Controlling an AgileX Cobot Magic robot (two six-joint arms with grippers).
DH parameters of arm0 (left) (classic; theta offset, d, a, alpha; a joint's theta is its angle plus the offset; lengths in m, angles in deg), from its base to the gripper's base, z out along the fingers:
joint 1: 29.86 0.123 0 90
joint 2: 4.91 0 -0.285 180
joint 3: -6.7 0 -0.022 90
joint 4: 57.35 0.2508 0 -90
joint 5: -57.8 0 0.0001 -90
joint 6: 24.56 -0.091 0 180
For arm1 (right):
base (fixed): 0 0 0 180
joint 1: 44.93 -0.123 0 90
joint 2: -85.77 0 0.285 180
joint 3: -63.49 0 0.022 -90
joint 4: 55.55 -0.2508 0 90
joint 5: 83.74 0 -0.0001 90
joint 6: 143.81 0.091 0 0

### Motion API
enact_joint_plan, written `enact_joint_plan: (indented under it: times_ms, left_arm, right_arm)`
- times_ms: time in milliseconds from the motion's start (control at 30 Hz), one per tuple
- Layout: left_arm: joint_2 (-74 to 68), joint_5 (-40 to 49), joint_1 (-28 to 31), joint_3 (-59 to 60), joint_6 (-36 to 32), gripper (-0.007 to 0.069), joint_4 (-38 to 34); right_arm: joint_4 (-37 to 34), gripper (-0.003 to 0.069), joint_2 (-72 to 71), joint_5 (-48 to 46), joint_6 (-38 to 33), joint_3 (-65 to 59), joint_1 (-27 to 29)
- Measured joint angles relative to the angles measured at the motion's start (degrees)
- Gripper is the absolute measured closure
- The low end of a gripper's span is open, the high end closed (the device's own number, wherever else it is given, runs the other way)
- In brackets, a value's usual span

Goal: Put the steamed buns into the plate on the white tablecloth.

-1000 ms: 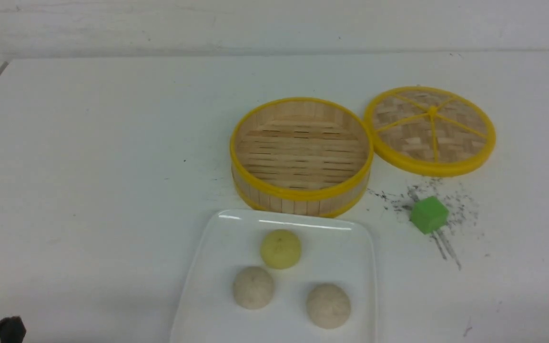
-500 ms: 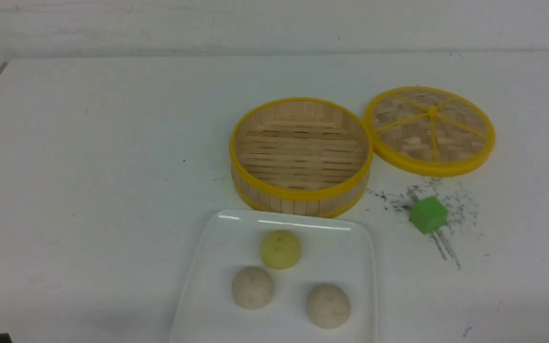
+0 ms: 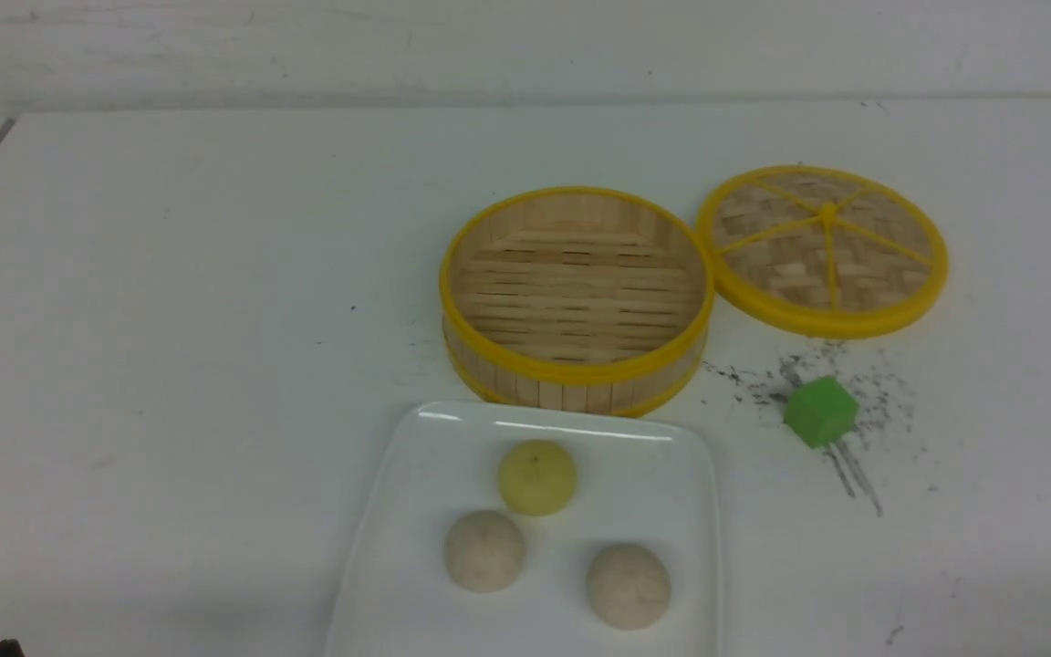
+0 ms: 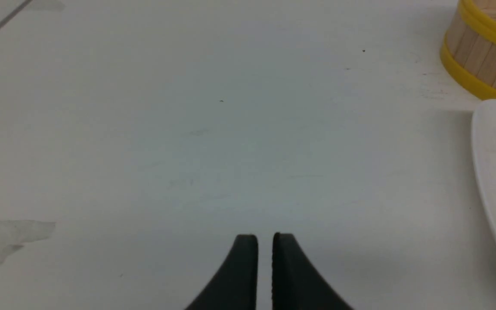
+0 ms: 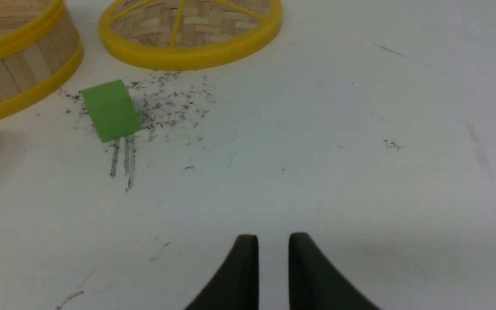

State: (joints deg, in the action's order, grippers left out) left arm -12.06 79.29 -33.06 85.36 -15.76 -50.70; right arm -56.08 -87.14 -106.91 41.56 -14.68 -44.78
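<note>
Three buns point(image 3: 535, 476) lie on the plate point(image 3: 671, 474); left gripper point(image 4: 265, 236) and right gripper point(image 5: 273, 237) each show a narrow gap, holding nothing.

Bamboo steamer point(image 3: 577, 297): round, yellow-rimmed, uncovered, slatted floor bare. Lid point(image 3: 823, 248): lies flat just beside the steamer, possibly touching its rim. Green cube point(image 3: 820, 411): rests near the lid among dark scuff marks point(image 5: 162, 107).

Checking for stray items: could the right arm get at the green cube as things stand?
Probably yes. The green cube sits alone on the white tablecloth, beside the steamer and lid but touching neither. Nothing lies between it and the empty right gripper.
</note>
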Motion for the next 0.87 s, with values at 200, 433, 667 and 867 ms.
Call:
enact_joint_plan:
  times_ms: [200, 433, 667, 867]
  left_arm:
    - [0.0, 0.0, 0.0, 0.0, 0.0, 0.0533, 0.0]
    - [0.0, 0.1, 0.0, 0.0, 0.0, 0.0533, 0.5]
    - [0.0, 0.1, 0.0, 0.0, 0.0, 0.0525, 0.6]
    - [0.0, 0.1, 0.0, 0.0, 0.0, 0.0519, 0.6]
  right_arm:
    - [0.0, 0.0522, 0.0, 0.0, 0.0, 0.0, 0.0]
    - [0.0, 0.0519, 0.0, 0.0, 0.0, 0.0, 0.0]
    - [0.0, 0.0515, 0.0, 0.0, 0.0, 0.0, 0.0]
    - [0.0, 0.0507, 0.0, 0.0, 0.1, 0.0, 0.0]
